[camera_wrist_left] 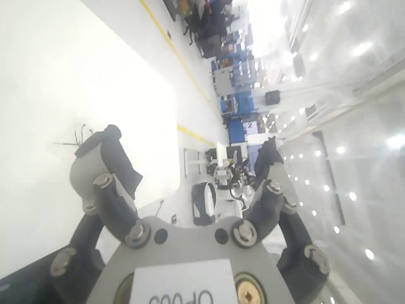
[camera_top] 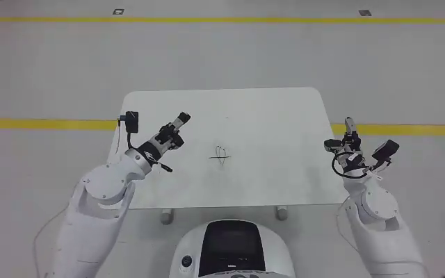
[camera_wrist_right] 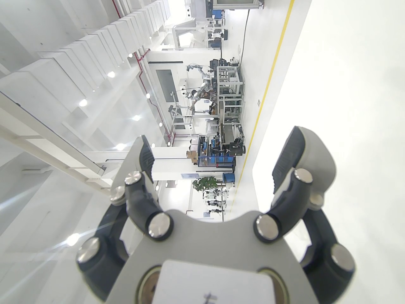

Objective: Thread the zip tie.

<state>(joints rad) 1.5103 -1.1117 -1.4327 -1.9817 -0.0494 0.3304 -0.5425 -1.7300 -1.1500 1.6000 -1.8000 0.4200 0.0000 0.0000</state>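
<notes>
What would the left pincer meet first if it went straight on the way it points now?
Probably nothing: the left pincer points across the table, and the zip tie lies beside that line. Height is unclear.

White rounded arms (camera_top: 97, 201); grey claw (camera_wrist_right: 220, 148), black ribbed pads (camera_wrist_right: 284, 156), silver screws (camera_wrist_right: 159, 224); wrist loop (camera_top: 341, 167) likely cable.

Bare table (camera_top: 278, 139) stretches wide between my left gripper (camera_top: 183, 119), over its left part, and my right gripper (camera_top: 350, 126), off its right edge; 1 zip tie (camera_top: 220, 156) lies mid-table, well apart from both.
</notes>
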